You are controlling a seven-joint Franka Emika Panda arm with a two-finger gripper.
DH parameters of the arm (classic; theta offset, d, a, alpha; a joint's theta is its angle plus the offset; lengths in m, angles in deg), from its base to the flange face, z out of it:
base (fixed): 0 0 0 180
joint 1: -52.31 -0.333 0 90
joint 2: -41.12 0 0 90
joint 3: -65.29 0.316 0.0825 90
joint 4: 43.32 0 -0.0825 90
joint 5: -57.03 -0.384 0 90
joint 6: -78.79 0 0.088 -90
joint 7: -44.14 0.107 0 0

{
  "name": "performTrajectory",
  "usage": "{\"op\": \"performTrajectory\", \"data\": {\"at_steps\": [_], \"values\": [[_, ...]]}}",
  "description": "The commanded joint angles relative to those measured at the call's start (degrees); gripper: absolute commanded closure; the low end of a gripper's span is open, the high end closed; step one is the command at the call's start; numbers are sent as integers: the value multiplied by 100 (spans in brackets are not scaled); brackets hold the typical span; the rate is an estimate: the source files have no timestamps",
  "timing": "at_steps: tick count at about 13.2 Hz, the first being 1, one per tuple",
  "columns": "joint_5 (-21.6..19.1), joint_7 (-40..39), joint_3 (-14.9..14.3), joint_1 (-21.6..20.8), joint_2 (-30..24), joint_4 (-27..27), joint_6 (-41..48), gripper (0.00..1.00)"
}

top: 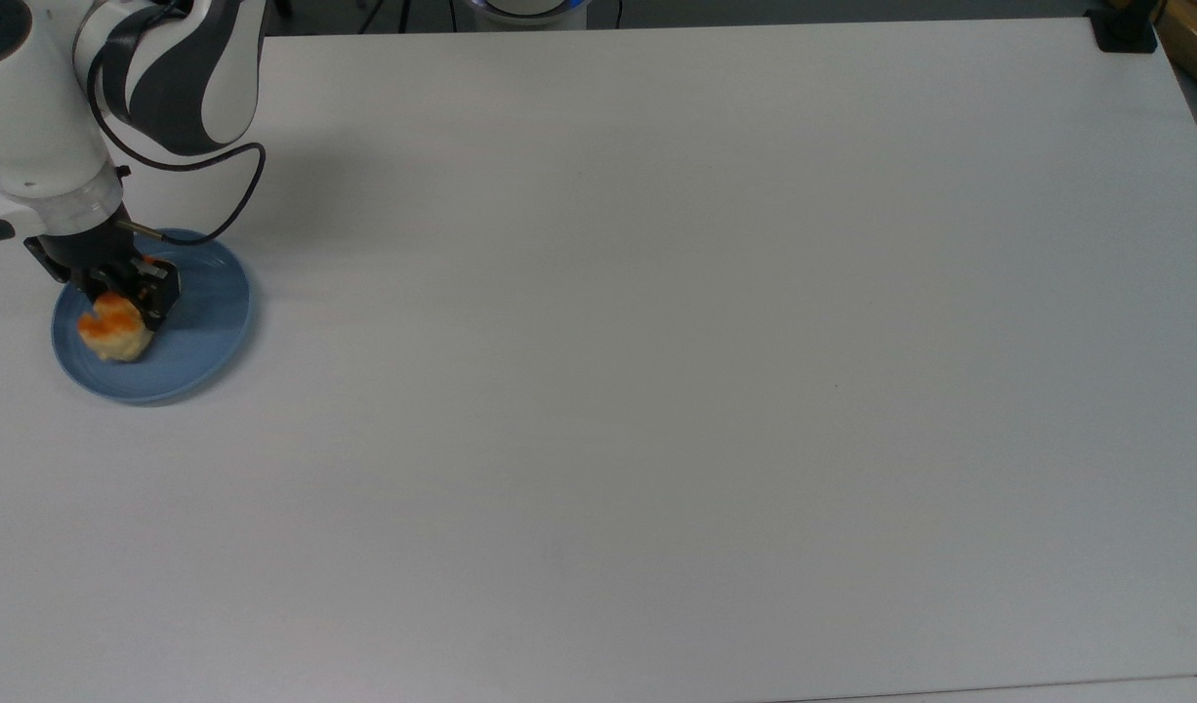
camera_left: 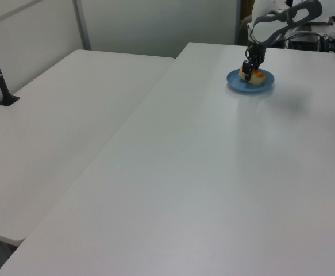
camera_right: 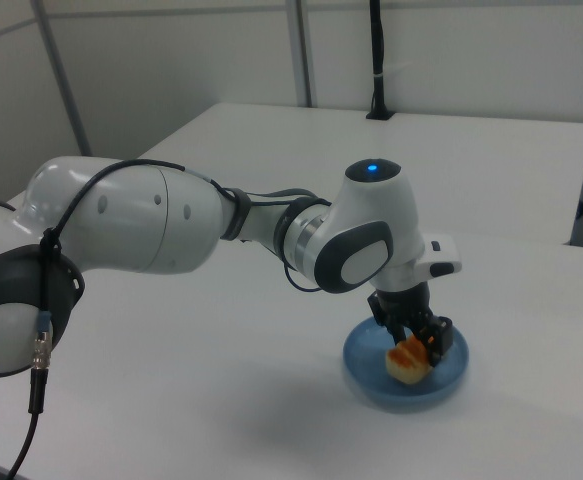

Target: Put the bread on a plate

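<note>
Releasing: gripper [top: 120,305] jaws opening around the bread [top: 116,332] over the plate [top: 208,322].
Advice: spread the jaws, rise straight off the plate.

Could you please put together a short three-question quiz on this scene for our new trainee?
1. True or false: the bread is over the plate.
2. In the top view, on which side of the table does the plate lie: A) the top view's left, B) the top view's right, C) the middle?
3. What is the gripper closed on?

Key:
1. True. The bread sits within the plate's rim in the top view and the right view, low over it; whether it touches cannot be told.
2. A, near the table's left edge in the top view.
3. Nothing: the jaws are opening around the bread, its orange-brown top showing beside the fingers.
</note>
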Motion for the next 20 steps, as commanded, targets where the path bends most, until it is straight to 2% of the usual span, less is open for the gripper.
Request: {"op": "performTrajectory", "data": {"at_steps": [1, 4, 6, 10, 12, 17, 20], "values": [[-11, 140, -22, -32, -56, 102, -15, 0], [-28, 254, -4, -50, -539, 32, 160, 0], [-20, 395, 48, -163, -1117, 23, 1202, 0], [-28, 404, 48, -962, -2322, 6, 3259, 0], [-28, 439, 48, -1427, -2622, -3, 3884, 0], [-116, 931, 48, -2509, -2746, -90, 4318, 0], [-406, 853, 57, -2590, -2886, -178, 4459, 0]]}}
